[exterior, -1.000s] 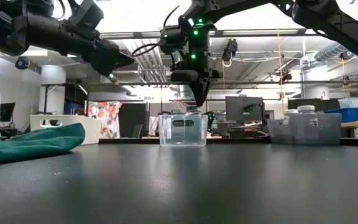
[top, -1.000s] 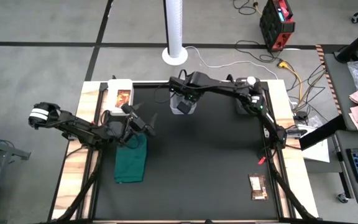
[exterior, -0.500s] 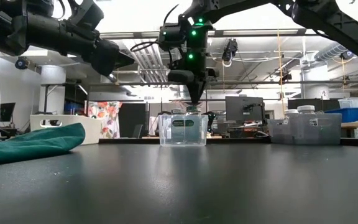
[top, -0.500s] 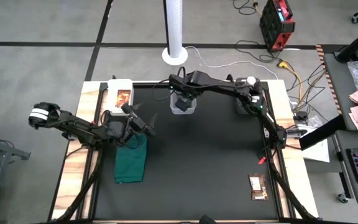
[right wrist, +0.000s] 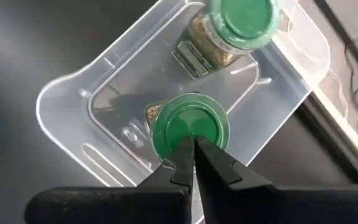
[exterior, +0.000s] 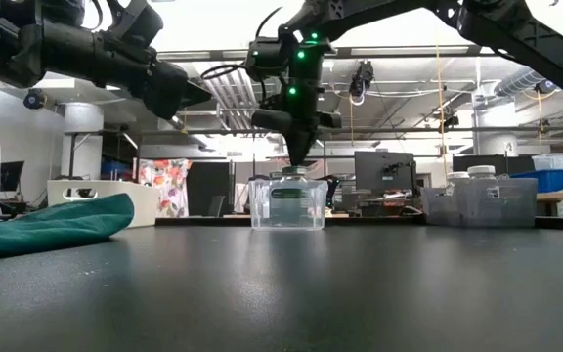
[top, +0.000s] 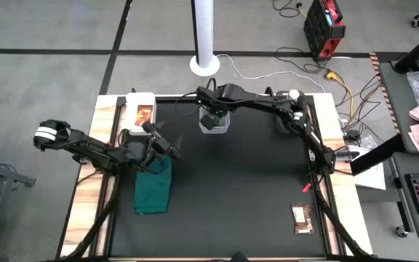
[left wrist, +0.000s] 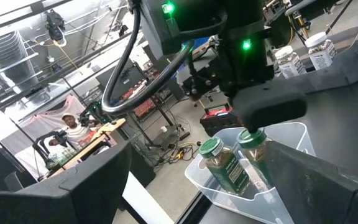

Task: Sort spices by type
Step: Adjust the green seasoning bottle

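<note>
The black-topped worktop with pale wooden side rails carries everything. Taking its centre as the dial in the overhead view, a crumpled dark green cloth lies at about eight o'clock. A clear plastic bin sits at twelve o'clock at the far edge, a second clear bin at about one to two o'clock, and a white rectangular tray at ten to eleven o'clock on the wooden rail. The left tool hangs well above the cloth's far end near nine o'clock, its fingers spread wide and holding nothing. The right tool reaches down into the twelve o'clock bin, its fingers pressed together, tips over the lid of an upright green-lidded spice jar; whether they touch it I cannot tell. A second green-lidded jar of brown spice stands upright beside it in the same bin. Two white-lidded clear jars stand in the one o'clock bin. One flat orange-brown packet rests in the white tray; another flat brown packet lies at four to five o'clock near the worktop's edge.
</note>
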